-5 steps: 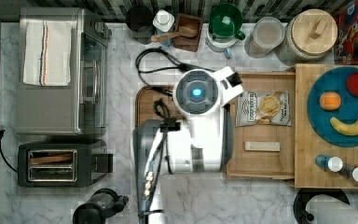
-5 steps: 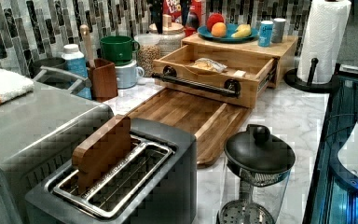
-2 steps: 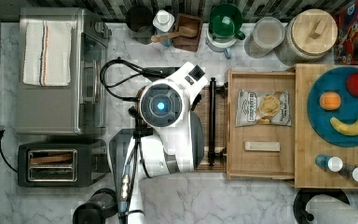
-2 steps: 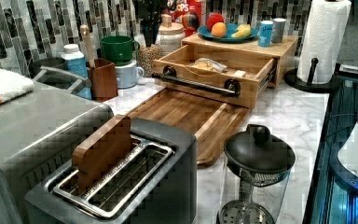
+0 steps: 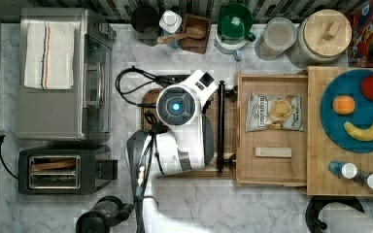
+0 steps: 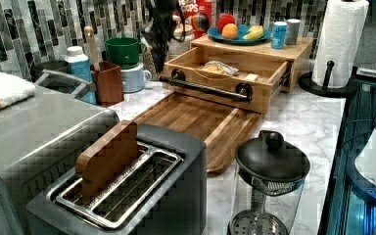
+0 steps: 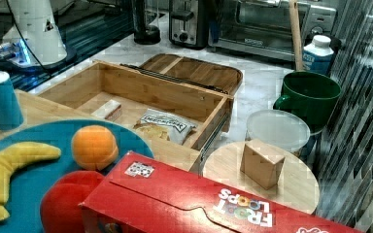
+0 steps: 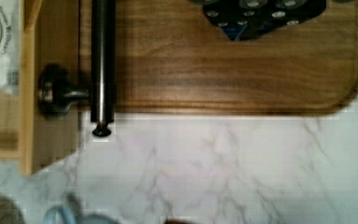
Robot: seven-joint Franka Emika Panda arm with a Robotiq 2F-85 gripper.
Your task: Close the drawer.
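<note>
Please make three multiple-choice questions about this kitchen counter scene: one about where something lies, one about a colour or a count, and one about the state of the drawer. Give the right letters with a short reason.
1. Where does the chip bag lie?
A. inside the drawer
B. on the blue plate
C. on the toaster

2. What colour is the drawer's bar handle?
A. white
B. black
C. red

3. What is the state of the drawer?
A. fully shut
B. pulled open
C. taken out and upside down

Answers:
1. A: the chip bag rests on the floor of the drawer, near a small pale block.
2. B: the bar handle is a long black rod across the drawer's front.
3. B: in the top view the drawer sticks out from under the bamboo block carrying the blue plate, its contents uncovered.
</note>
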